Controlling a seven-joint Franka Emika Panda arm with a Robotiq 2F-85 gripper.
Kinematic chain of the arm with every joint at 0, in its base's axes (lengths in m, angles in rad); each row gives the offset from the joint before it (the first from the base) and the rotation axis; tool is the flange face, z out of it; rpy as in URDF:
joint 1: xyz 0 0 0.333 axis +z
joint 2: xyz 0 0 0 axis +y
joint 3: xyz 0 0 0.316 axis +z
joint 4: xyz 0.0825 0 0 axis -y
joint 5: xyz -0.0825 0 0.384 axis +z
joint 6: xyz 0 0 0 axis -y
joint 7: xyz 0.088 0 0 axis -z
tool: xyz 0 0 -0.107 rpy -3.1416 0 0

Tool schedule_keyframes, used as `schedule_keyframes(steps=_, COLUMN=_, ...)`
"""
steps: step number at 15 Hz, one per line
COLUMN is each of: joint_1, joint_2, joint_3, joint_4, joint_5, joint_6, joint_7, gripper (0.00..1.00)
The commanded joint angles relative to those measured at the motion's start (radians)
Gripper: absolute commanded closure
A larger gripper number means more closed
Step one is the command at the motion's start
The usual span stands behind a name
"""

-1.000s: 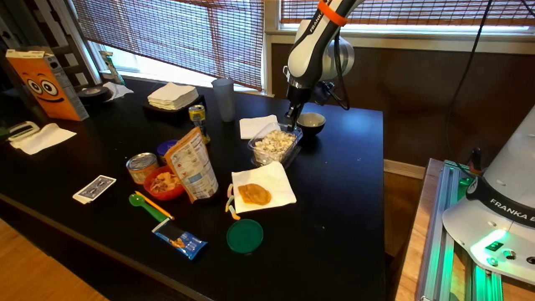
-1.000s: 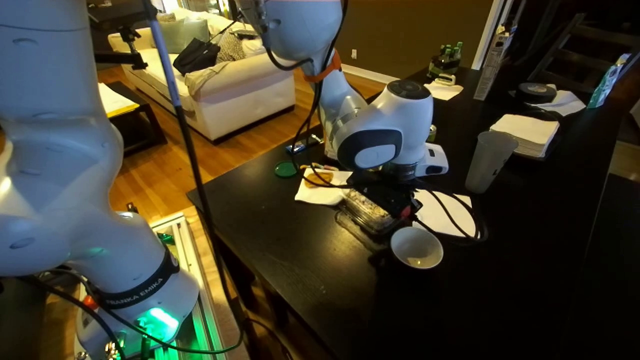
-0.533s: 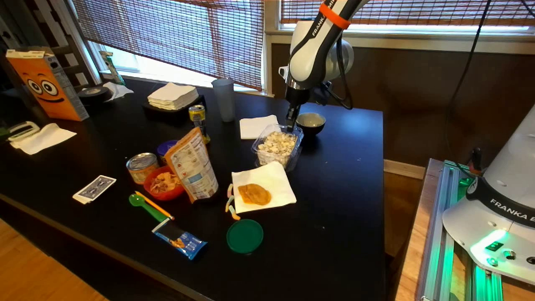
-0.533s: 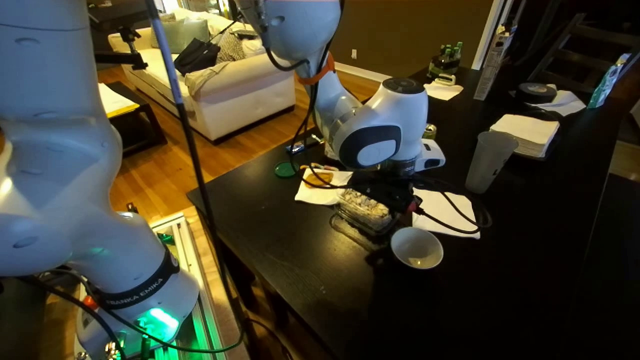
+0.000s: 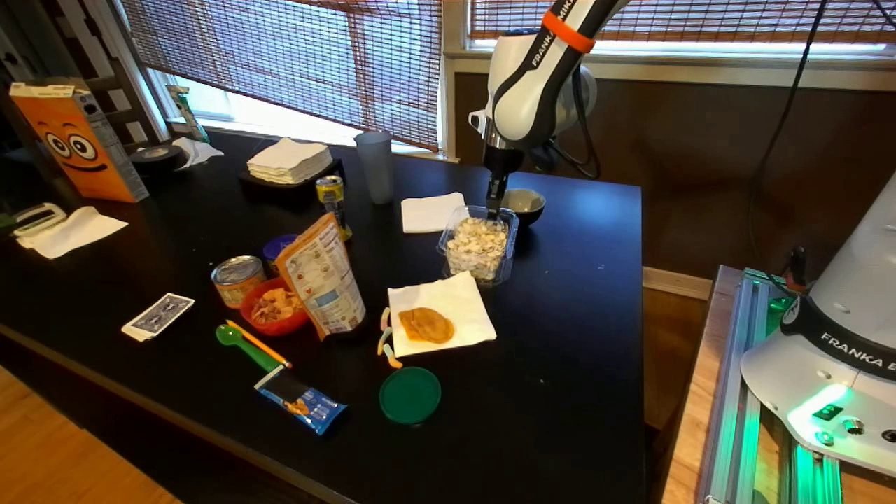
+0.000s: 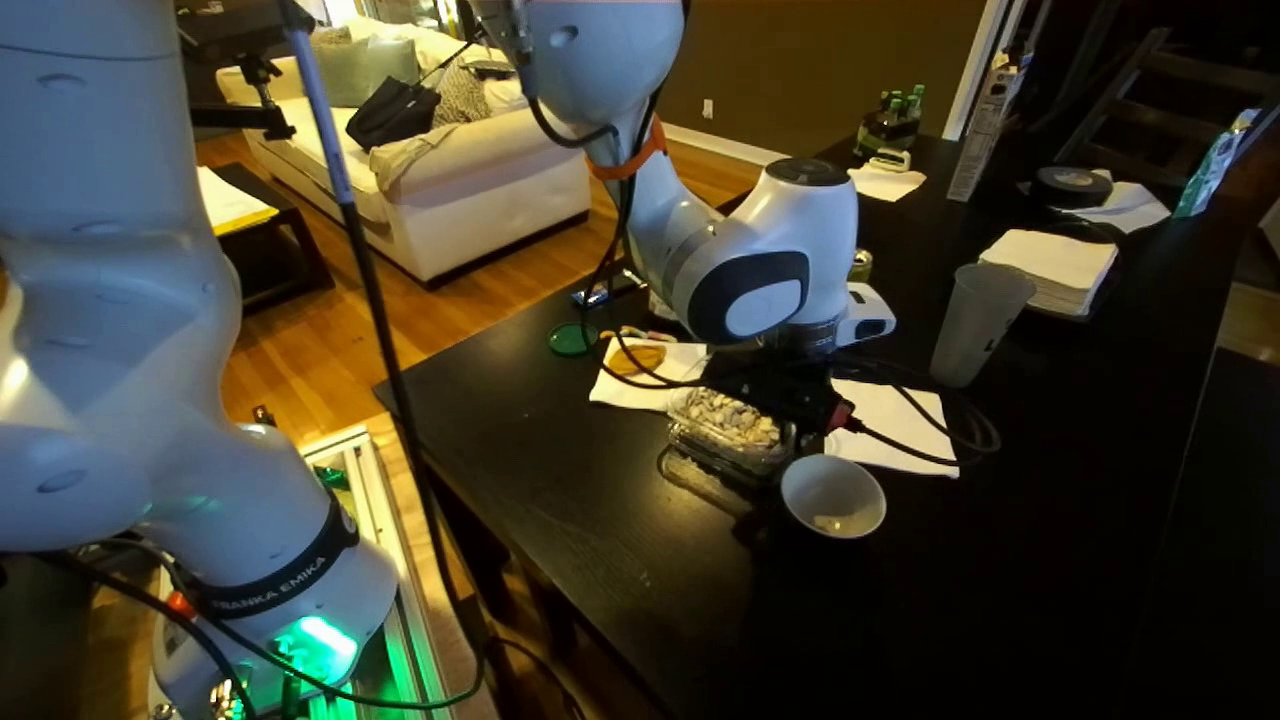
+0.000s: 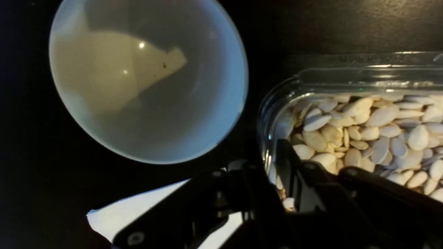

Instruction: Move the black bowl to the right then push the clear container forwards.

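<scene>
Letting go of the tub seems the step now: open the fingers clear of the wall. The hand (image 7: 269, 152) is opening astride the end wall of the tub (image 7: 367, 82); a light, steady release should spare thin plastic. The bowl (image 6: 833, 495) sits just beside that end, not touching, so steer clear. Go slowly, since the loose seeds (image 7: 380, 138) could spill.

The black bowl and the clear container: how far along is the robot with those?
Possibly done: the black bowl stands beside the clear container, not held by the gripper, though I can't confirm it was moved.
In hand: the gripper straddles the container's wall, apparently letting go of it.
Probably left, judging by that release: only letting go and moving away.
</scene>
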Motion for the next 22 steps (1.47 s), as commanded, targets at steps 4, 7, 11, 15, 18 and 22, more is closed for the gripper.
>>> schedule_keyframes(steps=4, joint_1=0.127, joint_2=-0.195, joint_3=-0.077, joint_4=-0.057, joint_5=-0.042, joint_6=-0.102, joint_7=0.362, gripper=0.30)
schedule_keyframes(steps=7, joint_1=0.270, joint_2=-0.283, joint_3=-0.236, joint_4=-0.055, joint_5=-0.188, joint_6=-0.125, joint_7=0.585, gripper=0.09)
schedule_keyframes(steps=11, joint_1=0.299, joint_2=-0.430, joint_3=-0.155, joint_4=-0.059, joint_5=-0.220, joint_6=-0.398, joint_7=0.868, gripper=0.00)
schedule_keyframes(steps=15, joint_1=0.331, joint_2=-0.517, joint_3=0.025, joint_4=-0.037, joint_5=-0.114, joint_6=-0.564, joint_7=1.004, gripper=0.00)
schedule_keyframes(steps=18, joint_1=0.357, joint_2=-0.552, joint_3=0.119, joint_4=-0.016, joint_5=-0.040, joint_6=-0.630, joint_7=1.013, gripper=0.00)
schedule_keyframes(steps=22, joint_1=0.341, joint_2=-0.540, joint_3=0.158, joint_4=-0.015, joint_5=-0.050, joint_6=-0.606, joint_7=1.009, gripper=0.00)
